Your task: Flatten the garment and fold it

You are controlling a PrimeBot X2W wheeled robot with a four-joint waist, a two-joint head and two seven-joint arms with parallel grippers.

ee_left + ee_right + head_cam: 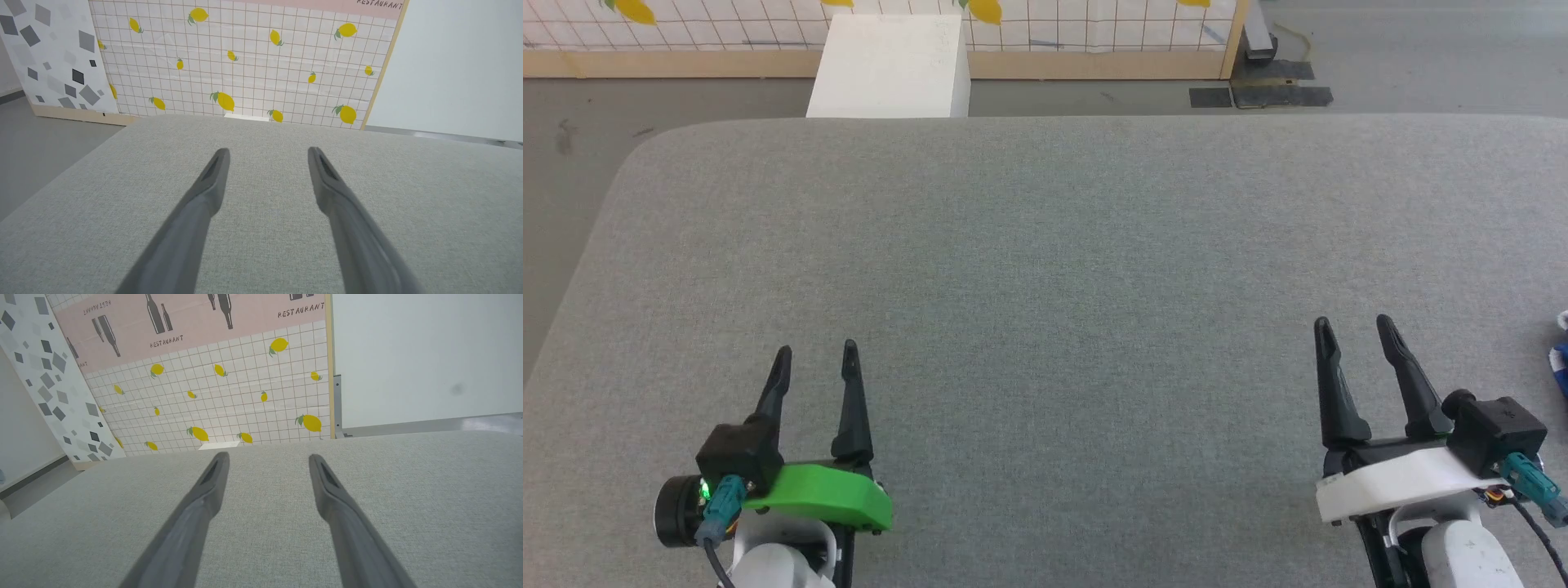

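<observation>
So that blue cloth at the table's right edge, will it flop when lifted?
Probably floppy: the blue cloth shows as an uneven sliver, not a stiff edge. It is likely light for the open right gripper. Pushed, it may bunch on the textured grey table.

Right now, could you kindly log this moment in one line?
left gripper: jaws open; right gripper: jaws open; garment: untouched, at head view's right edge

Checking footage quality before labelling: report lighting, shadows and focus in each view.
Head view: soft, even light on the table, no glare or hard shadows by the left gripper or right gripper; the garment is cut off at the right edge. Left wrist view: fingers blur toward the bottom, table sharp. Right wrist view: fingers blur likewise, and the wall panel leans.
</observation>
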